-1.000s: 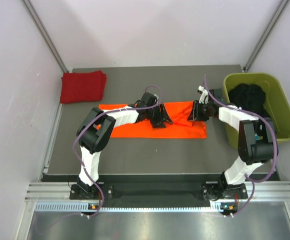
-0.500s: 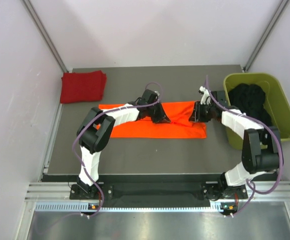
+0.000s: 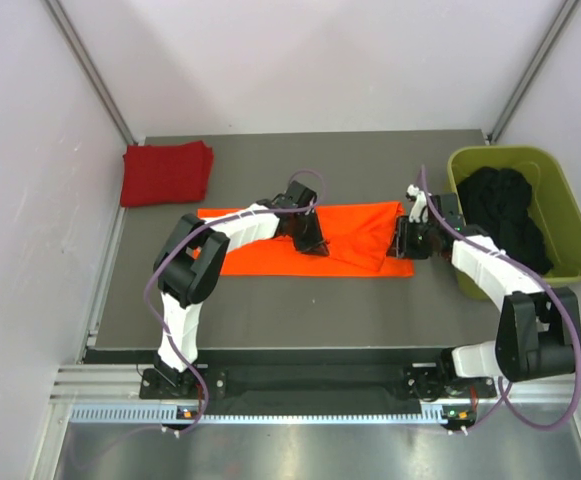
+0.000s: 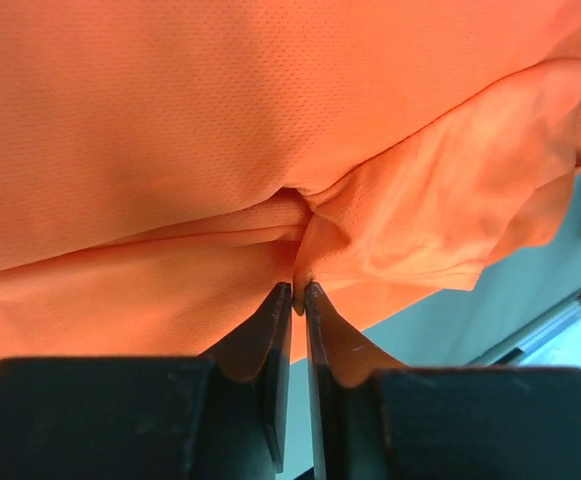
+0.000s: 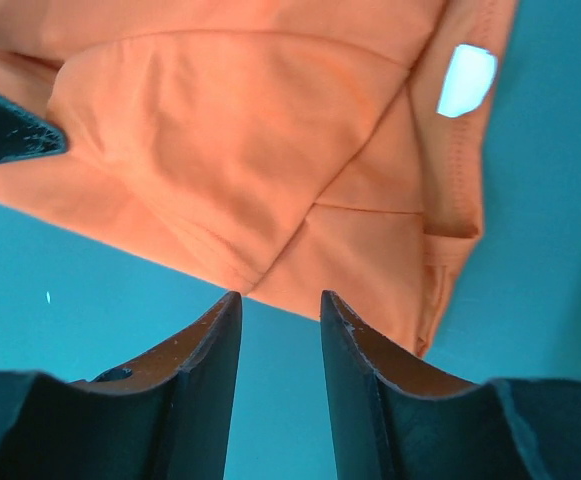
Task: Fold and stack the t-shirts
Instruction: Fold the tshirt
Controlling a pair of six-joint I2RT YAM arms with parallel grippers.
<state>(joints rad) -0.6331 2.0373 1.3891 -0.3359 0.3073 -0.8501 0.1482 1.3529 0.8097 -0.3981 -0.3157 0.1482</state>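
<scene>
I'd call the job about half done: the dark red t-shirt [image 3: 166, 173] lies folded in the far left corner of the counter [image 3: 300, 305], while the orange t-shirt [image 3: 260, 258] is only a long band across the middle, wanting more folds and then stacking. My left gripper [image 4: 297, 292] is pinched tight on a pucker of orange cloth near the band's centre; my right gripper [image 5: 280, 312], slightly parted and empty, hovers over its right end. The dark grey counter sits between pale walls [image 3: 30, 200], an olive tub [image 3: 500, 150] of dark clothing [image 3: 505, 205] at its right edge.
</scene>
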